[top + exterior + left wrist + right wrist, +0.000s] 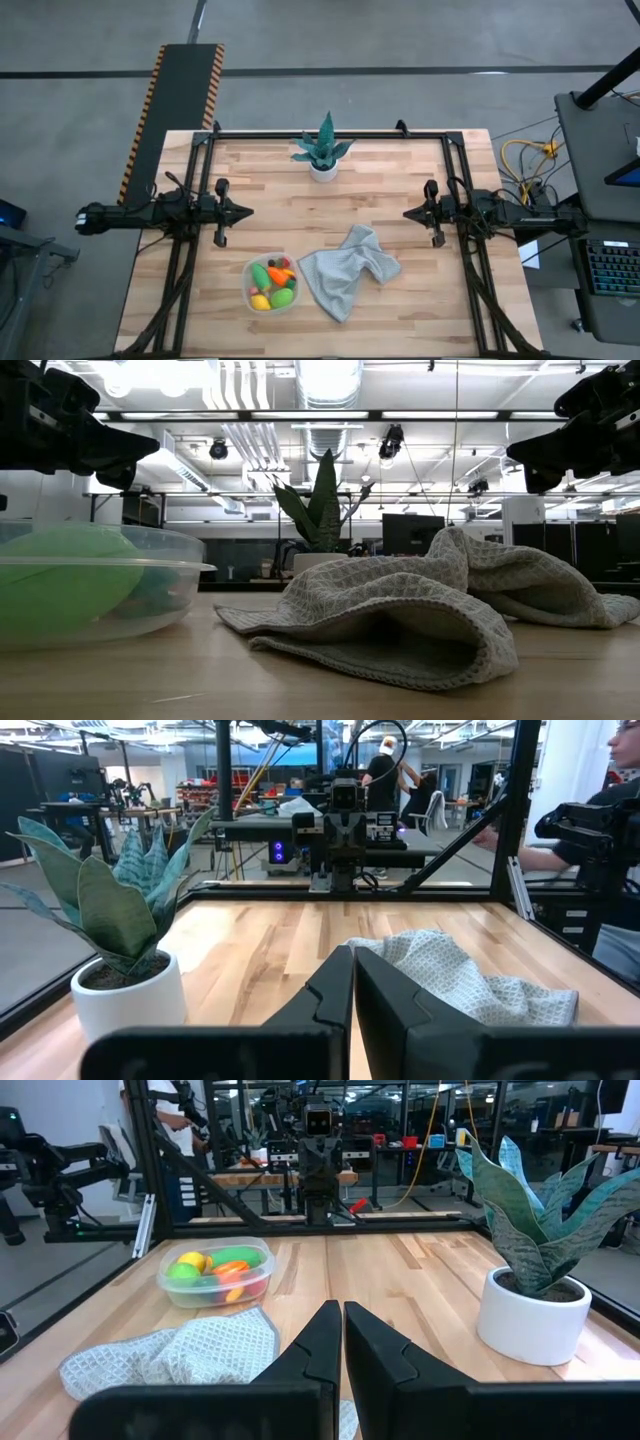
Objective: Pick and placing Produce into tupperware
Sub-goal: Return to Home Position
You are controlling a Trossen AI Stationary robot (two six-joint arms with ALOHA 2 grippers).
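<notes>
The clear tupperware [271, 284] stands near the table's front edge, left of centre, and also shows in the right wrist view [217, 1271] and the low view [95, 585]. Green, yellow, orange and red toy produce [273, 286] lies inside it. My left gripper [248, 211] hangs shut above the table's left side, pointing level toward the right. My right gripper [407, 212] hangs shut above the right side, pointing level toward the left. Both are well clear of the tub and hold nothing.
A grey waffle cloth [347, 270] lies crumpled right of the tub. A teal spiky plant in a white pot [323, 152] stands at the far middle. A black frame [330, 133] runs along the table's far edge and sides. A person shows beyond the table.
</notes>
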